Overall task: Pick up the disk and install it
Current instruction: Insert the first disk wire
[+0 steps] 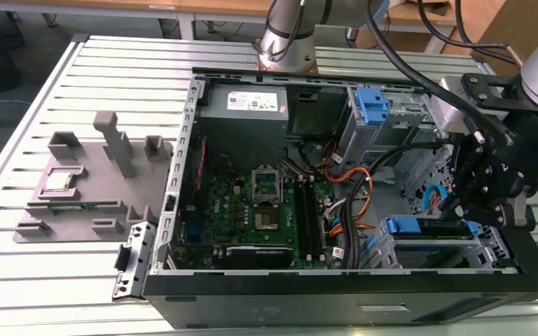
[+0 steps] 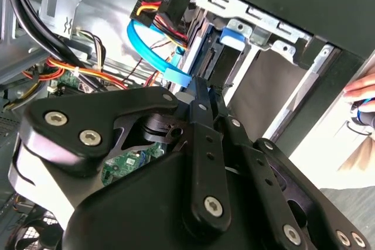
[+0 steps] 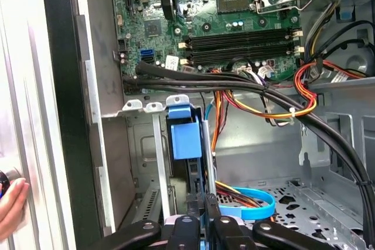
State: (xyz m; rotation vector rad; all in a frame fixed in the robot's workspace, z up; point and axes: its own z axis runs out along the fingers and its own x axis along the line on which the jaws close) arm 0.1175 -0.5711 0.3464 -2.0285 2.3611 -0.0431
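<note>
Slatted metal table (image 1: 82, 77) carries an open PC case (image 1: 344, 308) lying on its side, w/ a grey fixture (image 1: 92, 182) to the exterior view's left. Wooden desks run along the far edge of the room; floor is grey. Inside the case: green motherboard (image 1: 250, 210), grey power supply (image 1: 250, 105) w/ a white sticker, a blue bracket (image 1: 370, 105) in the upper cage, orange and black cables in the middle.

Disk (image 1: 428, 227) sits in the lower drive cage (image 1: 437, 248) at the case's front, exterior view's right: black body, blue rails, blue handle end (image 3: 186, 139) facing the motherboard. It looks seated in the bay.

Gripper (image 1: 479, 210) hangs just above the disk's far end. In both wrist views the black fingers (image 3: 196, 223) stand close together on the edge of the disk, w/ nothing between them; not clamped on it.

Exterior view gives the whole layout and the arm (image 1: 288, 35) base behind the case. First wrist view looks along the bay toward the RAM slots (image 3: 240, 42), w/ a light-blue SATA cable (image 3: 258, 206) looping beside the disk. A person's fingertips (image 3: 12, 206) touch the table edge there. Second wrist view has the gripper's black linkage (image 2: 193, 191) in front and a hand (image 2: 360, 95) beyond the case wall.
</note>
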